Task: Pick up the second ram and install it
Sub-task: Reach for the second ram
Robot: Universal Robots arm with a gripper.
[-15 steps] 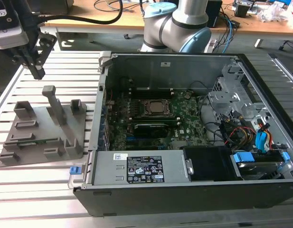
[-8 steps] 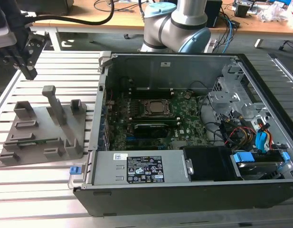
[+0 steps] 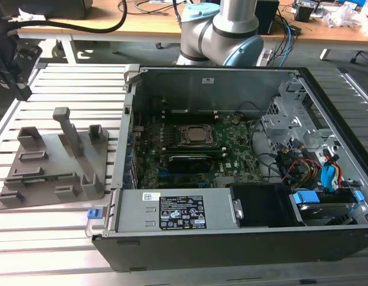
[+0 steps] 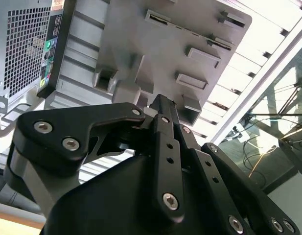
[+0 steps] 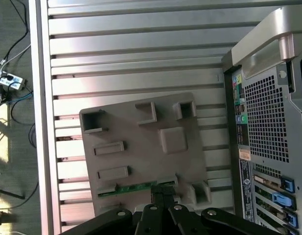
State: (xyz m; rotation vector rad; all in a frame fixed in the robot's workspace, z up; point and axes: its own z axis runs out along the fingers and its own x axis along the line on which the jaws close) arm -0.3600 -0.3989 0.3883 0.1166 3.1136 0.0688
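Slotted aluminium tabletop [image 3: 52,238] carries the whole job. On it I see the grey holder tray [image 3: 52,164] at the exterior view's left and the open computer case [image 3: 231,238] just beside it, with the green motherboard [image 3: 195,149] lying bare inside. On my first wrist view the gripper [image 5: 163,190] hangs above the tray without touching it, and its jaws look pressed together with nothing between them. The second ram [image 5: 133,188] lies flat in a long slot of the tray, a thin green stick, one end just beneath the fingertips as that camera sees it. The second wrist view gives me the same closed fingers [image 4: 163,127] against the tray's grey face. Behind the case stands the arm's base [image 3: 219,36], in front of a wooden desk [image 3: 154,24] strewn with cables
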